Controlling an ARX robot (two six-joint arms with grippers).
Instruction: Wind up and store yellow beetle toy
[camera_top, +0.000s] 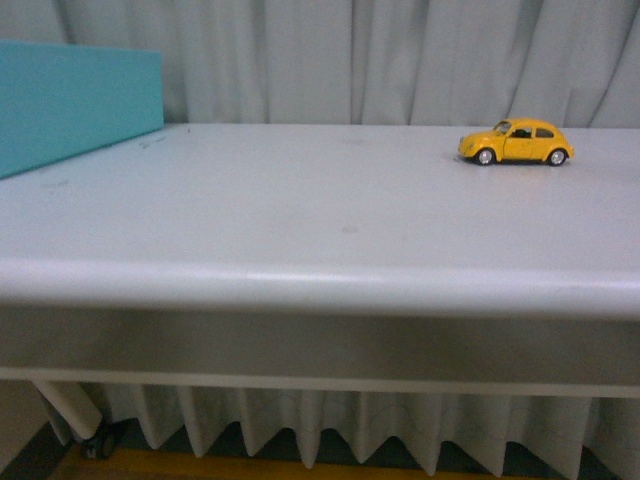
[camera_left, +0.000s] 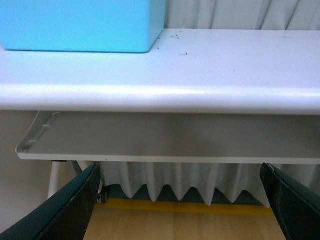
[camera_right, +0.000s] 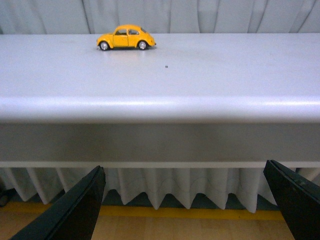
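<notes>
**A:** Where was the yellow beetle toy (camera_top: 516, 142)?

**B:** It stood on its wheels on the white table (camera_top: 300, 220), far back on the right, side-on with its nose to the left. The grey curtain (camera_top: 400, 60) hung just behind it.

**A:** And the arms?

**B:** Neither showed in the front view. Both wrist cameras sat low in front of the table's near edge, looking level at it, with the fingertips below the tabletop.

**A:** What were the fingers doing?

**B:** The left gripper (camera_left: 178, 172) was spread wide, its dark fingers (camera_left: 65, 210) far apart with nothing between them. The right gripper (camera_right: 184, 170) was the same, released and empty.

**A:** What did each face?

**B:** The left one faced the teal box (camera_left: 80, 25) on the table's left. The right one looked across the tabletop at the toy (camera_right: 126, 37), well apart from it.
</notes>
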